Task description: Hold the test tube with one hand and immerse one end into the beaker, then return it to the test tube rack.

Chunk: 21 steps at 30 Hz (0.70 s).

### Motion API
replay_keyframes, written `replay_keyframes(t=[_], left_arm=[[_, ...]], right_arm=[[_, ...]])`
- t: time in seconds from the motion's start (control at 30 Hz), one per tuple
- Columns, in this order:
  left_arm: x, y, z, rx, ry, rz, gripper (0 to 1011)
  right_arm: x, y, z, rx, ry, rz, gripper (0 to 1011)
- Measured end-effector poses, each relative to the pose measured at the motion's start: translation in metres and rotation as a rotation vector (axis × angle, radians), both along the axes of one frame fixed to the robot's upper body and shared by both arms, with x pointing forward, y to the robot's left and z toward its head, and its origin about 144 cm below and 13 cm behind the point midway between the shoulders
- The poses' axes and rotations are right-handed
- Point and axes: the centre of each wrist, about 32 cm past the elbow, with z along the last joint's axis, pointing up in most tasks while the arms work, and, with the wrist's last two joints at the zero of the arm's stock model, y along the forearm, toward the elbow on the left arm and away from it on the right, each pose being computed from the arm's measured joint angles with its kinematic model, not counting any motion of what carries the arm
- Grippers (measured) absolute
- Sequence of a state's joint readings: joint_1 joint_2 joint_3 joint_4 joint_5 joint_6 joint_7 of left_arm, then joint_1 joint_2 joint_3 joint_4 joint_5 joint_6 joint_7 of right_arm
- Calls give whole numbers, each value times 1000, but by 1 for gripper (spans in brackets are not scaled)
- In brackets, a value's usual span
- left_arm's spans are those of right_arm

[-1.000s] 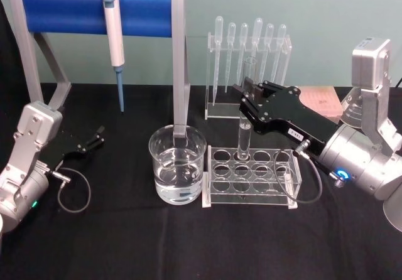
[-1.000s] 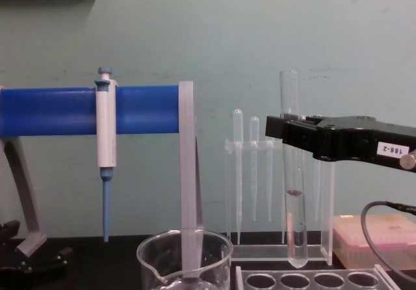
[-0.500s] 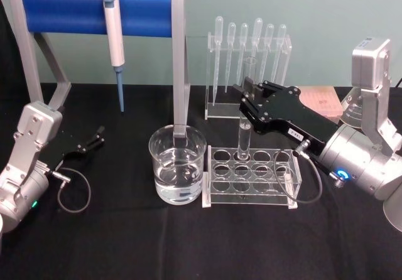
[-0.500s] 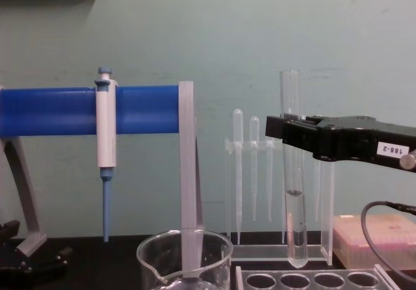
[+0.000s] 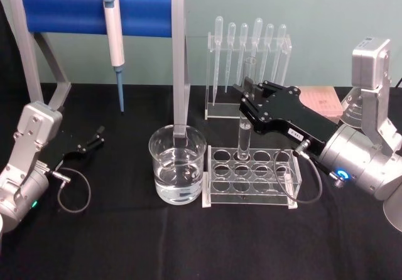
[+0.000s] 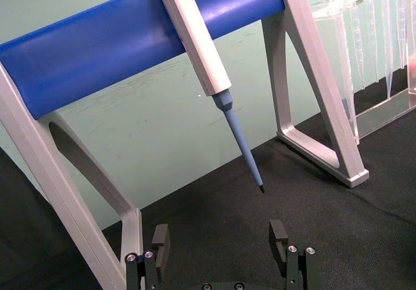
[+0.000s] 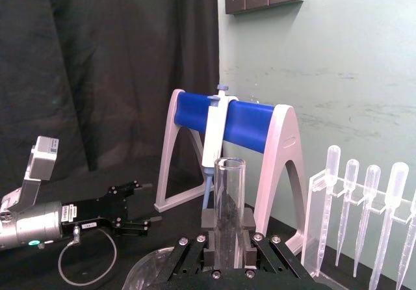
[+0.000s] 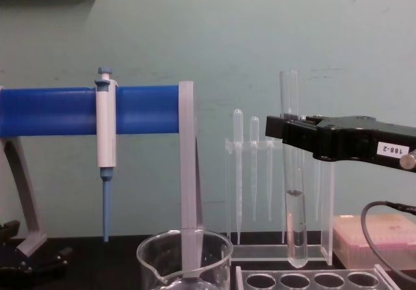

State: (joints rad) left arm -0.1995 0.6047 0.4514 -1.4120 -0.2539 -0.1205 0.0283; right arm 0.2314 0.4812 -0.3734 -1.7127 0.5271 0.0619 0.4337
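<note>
The test tube (image 5: pixel 244 135) is a clear glass tube held upright, with my right gripper (image 5: pixel 249 102) shut on its upper half. In the chest view the test tube (image 8: pixel 291 173) has some clear liquid in its lower part, and its round bottom hangs just above the clear rack (image 8: pixel 305 281); the right gripper (image 8: pixel 284 131) reaches in from the right. The right wrist view has the test tube's (image 7: pixel 229 199) open mouth rising between the fingers. The beaker (image 5: pixel 178 166), part full of water, stands left of the rack. My left gripper (image 5: pixel 94 139) rests open on the table far left.
A clear tube rack (image 5: pixel 251 194) sits beside the beaker. Behind it stands a holder with several plastic pipettes (image 5: pixel 248 48). A white-and-blue micropipette (image 5: pixel 115 38) hangs on the blue-barred stand (image 5: pixel 63 13), whose grey leg (image 5: pixel 181 73) rises just behind the beaker. A pink box (image 5: pixel 323 101) lies back right.
</note>
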Motion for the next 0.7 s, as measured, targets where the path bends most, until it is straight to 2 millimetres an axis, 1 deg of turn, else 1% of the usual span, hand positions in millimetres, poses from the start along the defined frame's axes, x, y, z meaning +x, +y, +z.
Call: replay_keyframes(t=[0.7], left_arm=[[0, 0, 0, 0, 0, 0, 1000]], right_arm=[[0, 0, 0, 0, 0, 0, 227]])
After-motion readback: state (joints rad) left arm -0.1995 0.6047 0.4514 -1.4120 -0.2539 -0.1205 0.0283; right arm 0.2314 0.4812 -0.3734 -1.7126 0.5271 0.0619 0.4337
